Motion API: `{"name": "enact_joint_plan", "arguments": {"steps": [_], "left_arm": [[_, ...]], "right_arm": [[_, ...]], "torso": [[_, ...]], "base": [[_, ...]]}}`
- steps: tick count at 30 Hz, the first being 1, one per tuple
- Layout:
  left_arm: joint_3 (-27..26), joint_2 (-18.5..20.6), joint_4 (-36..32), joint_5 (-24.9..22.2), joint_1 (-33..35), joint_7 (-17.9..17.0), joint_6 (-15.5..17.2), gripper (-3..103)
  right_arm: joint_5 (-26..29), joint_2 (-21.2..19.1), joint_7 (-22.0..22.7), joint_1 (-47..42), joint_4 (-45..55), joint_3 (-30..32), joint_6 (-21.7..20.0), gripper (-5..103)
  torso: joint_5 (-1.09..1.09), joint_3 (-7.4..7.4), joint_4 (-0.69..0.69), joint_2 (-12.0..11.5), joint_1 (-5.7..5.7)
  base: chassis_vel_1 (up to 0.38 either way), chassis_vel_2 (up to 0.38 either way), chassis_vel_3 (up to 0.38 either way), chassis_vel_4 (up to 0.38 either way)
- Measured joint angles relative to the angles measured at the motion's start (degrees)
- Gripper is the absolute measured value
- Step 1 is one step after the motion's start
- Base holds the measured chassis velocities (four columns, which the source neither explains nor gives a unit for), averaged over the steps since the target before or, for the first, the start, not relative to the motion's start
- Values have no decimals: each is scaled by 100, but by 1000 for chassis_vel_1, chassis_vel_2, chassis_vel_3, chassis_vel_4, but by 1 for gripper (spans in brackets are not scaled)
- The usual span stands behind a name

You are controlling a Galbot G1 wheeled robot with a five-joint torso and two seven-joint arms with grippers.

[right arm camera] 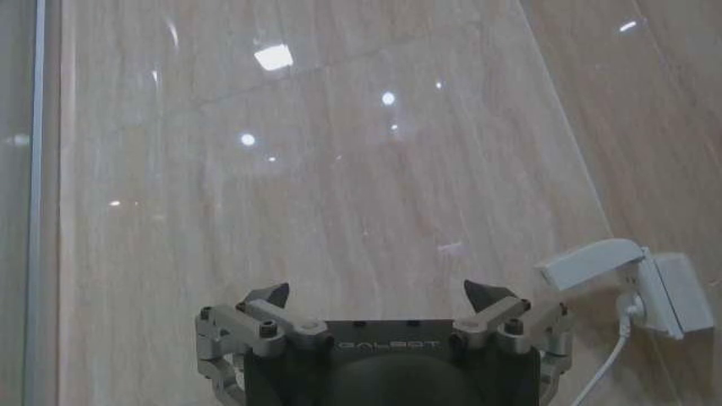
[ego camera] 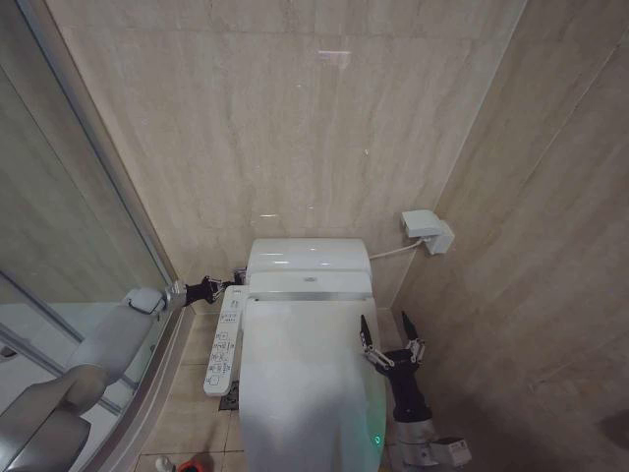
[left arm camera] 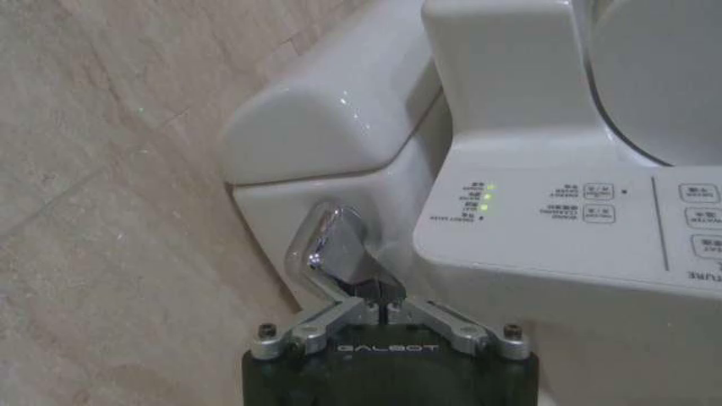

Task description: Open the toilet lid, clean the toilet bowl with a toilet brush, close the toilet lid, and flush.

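Toilet lid [ego camera: 310,383] closed; left claw [left arm camera: 358,292] gripping flush lever [left arm camera: 327,245].

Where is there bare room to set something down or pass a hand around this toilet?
The shut toilet lid is one broad bare top. Bare floor lies between the control panel and glass door. Crowded: left gripper on the flush lever; open right gripper fills the gap beside the right wall.

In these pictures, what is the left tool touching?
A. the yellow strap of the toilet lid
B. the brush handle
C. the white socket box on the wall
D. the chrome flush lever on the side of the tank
D: in the left wrist view the left tool is closed on the chrome flush lever beside the tank, while the toilet lid lies shut.
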Motion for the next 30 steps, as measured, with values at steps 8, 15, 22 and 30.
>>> {"name": "enact_joint_plan", "arguments": {"steps": [8, 15, 22, 30], "left_arm": [[-15, -4, -13, 0, 21, -26, 0, 0], [-20, -3, -21, -3, 25, -29, 2, 0], [-19, -2, -26, -7, 5, -28, 7, 0], [-21, -18, -4, -15, 3, -28, 16, 0]], "right_arm": [[-16, 6, 0, -33, 17, 1, 9, 100], [-26, 11, -1, -51, 24, 8, 19, 100], [-33, 20, -2, -59, 36, 9, 24, 100], [-34, 13, -3, -63, 39, 23, 27, 100]], "torso": [[0, 0, 0, 0, 0], [0, 0, -2, 0, 0], [0, 0, -1, 0, 0], [0, 0, -1, 0, 0]], "base": [[0, 0, 0, 0], [0, 0, 0, 0], [0, 0, 0, 0], [0, 0, 0, 0]]}}
